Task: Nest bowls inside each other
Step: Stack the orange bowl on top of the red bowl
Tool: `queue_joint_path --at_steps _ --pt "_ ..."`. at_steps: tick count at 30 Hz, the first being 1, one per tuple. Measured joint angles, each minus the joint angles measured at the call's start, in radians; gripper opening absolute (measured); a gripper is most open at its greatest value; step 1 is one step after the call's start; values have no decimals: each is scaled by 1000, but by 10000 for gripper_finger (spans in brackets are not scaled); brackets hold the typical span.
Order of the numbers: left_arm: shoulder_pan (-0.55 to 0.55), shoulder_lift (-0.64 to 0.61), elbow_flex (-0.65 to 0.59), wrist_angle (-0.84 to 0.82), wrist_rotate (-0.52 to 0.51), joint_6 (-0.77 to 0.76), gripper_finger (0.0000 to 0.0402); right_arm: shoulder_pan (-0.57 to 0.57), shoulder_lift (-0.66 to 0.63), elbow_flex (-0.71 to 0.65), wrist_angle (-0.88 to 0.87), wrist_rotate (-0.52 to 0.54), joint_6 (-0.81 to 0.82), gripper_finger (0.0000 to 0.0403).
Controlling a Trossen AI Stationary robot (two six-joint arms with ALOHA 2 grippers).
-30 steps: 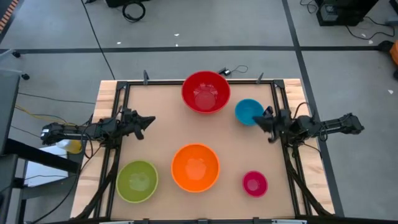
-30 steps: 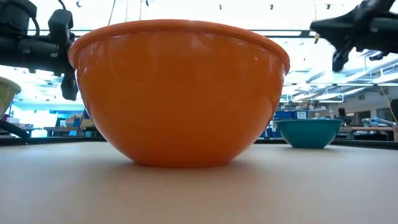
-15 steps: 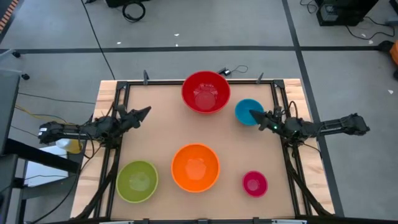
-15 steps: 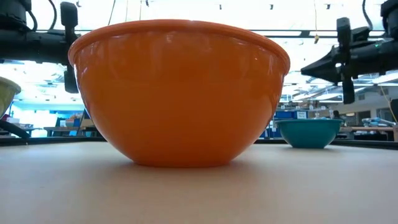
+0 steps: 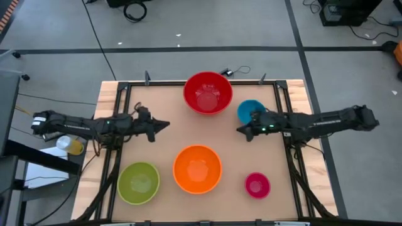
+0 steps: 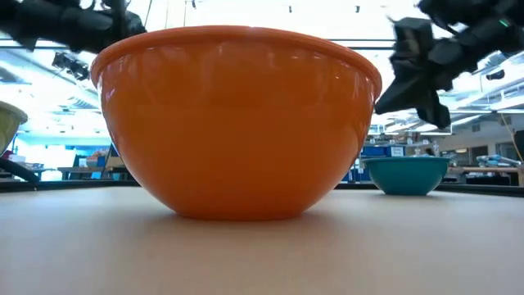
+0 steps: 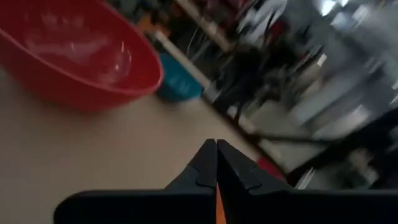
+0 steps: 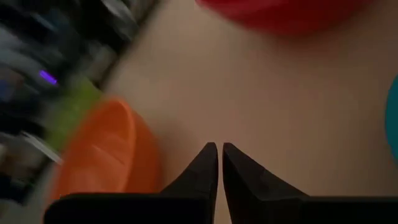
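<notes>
Five bowls stand apart, each on its base on the tan table: a big red one (image 5: pixel 208 92) at the far edge, a teal one (image 5: pixel 249 110) to its right, an orange one (image 5: pixel 197 168) near the middle front, a green one (image 5: pixel 139 182) at the front left and a small magenta one (image 5: pixel 257 184) at the front right. My left gripper (image 5: pixel 166 124) is shut and hovers left of the middle, its view showing the red bowl (image 7: pixel 74 56). My right gripper (image 5: pixel 240 130) is shut, just beside the teal bowl, tipped down toward the orange bowl (image 8: pixel 102 155).
Black rails (image 5: pixel 281 107) frame the table on the left, right and far sides. Bare tabletop (image 5: pixel 201 129) lies between the two grippers. In the low view the orange bowl (image 6: pixel 236 123) fills the front, with the teal bowl (image 6: pixel 407 174) behind on the right.
Both arms have stretched out from the side rails over the table. My left gripper has gone toward the table's right edge and risen a little. My right gripper has gone toward the left and near edges and tipped down. No bowl has moved.
</notes>
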State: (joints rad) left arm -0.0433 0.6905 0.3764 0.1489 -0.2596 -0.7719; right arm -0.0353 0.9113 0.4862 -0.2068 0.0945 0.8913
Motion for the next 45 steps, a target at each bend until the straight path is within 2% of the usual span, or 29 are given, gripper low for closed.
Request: queue_joint_path --at_steps 5,10,14,17,21,26,31,36,39,42,45 --pt "0 56 170 -293 56 102 46 49 290 293 -234 11 -19 35" --pt "0 62 276 -493 57 175 104 82 509 499 -250 -39 -1 63" --pt "0 62 313 -553 94 225 147 109 640 608 -283 -93 -2 109" --pt "0 62 313 -571 102 242 166 123 713 666 -353 -95 18 155" --pt "0 62 313 -639 108 226 171 116 773 722 -450 -116 29 216" --pt "0 62 307 -691 108 265 172 121 788 733 -444 -165 26 280" --pt "7 62 288 -687 108 346 172 170 808 733 -389 -220 52 315" --pt "7 62 287 -682 104 324 172 199 837 732 -345 -181 63 313" --pt "7 62 287 -679 104 306 172 200 852 732 -312 -159 77 292" --pt "7 62 287 -670 76 313 172 199 889 732 -300 -166 51 238" --pt "8 62 287 -668 8 315 172 199 914 731 -276 -195 23 153"
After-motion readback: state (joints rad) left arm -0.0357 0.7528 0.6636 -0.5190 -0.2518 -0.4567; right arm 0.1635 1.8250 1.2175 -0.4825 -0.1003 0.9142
